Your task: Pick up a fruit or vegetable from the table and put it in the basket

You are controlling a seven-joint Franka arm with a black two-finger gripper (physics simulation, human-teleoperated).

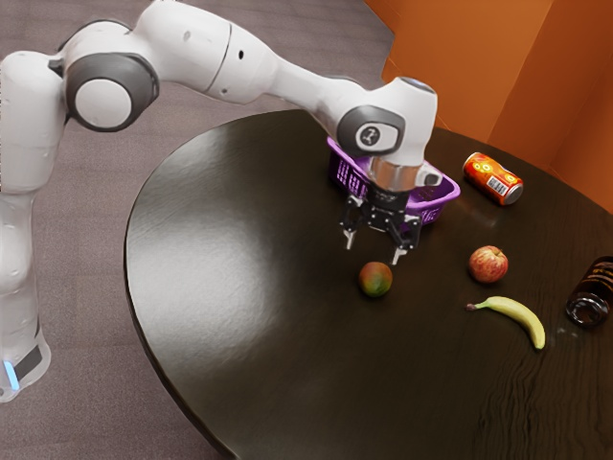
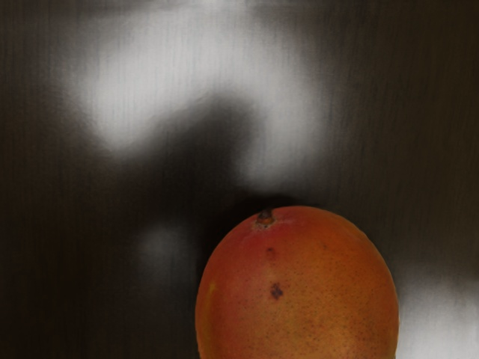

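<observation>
My gripper (image 1: 374, 254) hangs open above the table, its two fingers wide apart with nothing between them. Just below the fingertips a red-green mango (image 1: 375, 279) lies on the dark table; in the wrist view the mango (image 2: 299, 292) appears large, orange-red, with its stem spot visible. The purple basket (image 1: 349, 172) stands behind the gripper, partly hidden by the hand. A red apple (image 1: 488, 264) and a yellow banana (image 1: 516, 313) lie toward the exterior view's right.
An orange-red can (image 1: 493, 178) lies on its side beyond the basket, toward the exterior view's right. A dark bottle (image 1: 592, 292) is at that view's right edge. The round table's rim (image 1: 144, 337) curves along the left.
</observation>
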